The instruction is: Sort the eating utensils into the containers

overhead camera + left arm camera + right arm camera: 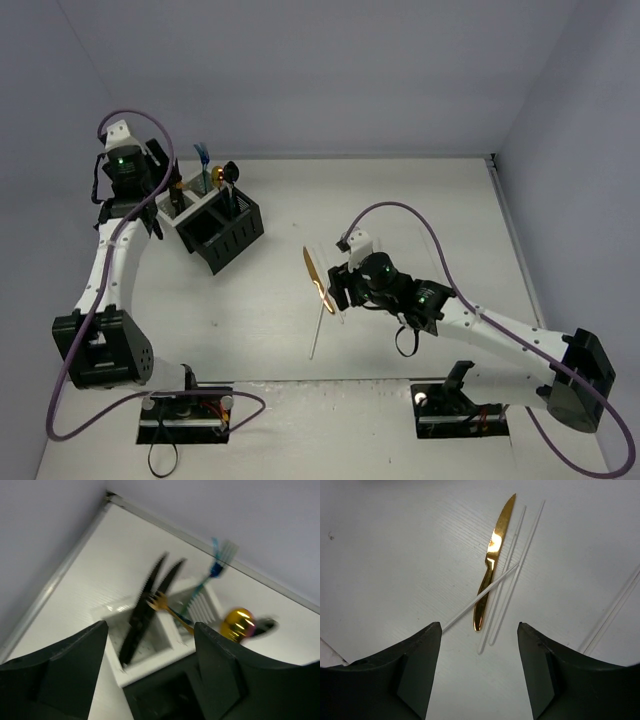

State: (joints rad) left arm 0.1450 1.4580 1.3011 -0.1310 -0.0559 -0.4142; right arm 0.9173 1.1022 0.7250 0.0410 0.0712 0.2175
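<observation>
The containers (222, 222) stand at the back left, white bins behind black ones. In the left wrist view a white bin (150, 647) holds two black knives (142, 607), and a gold fork (167, 609), a blue fork (220, 560) and a gold spoon (239, 622) stand behind it. My left gripper (150, 672) is open and empty, just above the bins (160, 208). A gold knife (492, 562) lies on the table (318, 280) with two clear plastic sticks (512, 575) beside it and a thin white stick (480, 597) across it. My right gripper (479, 675) is open and empty, just short of the knife's handle end.
Another clear plastic piece (615, 610) lies at the right edge of the right wrist view. The white stick runs towards the near edge (316, 332). The side walls stand close to the bins on the left and at the back.
</observation>
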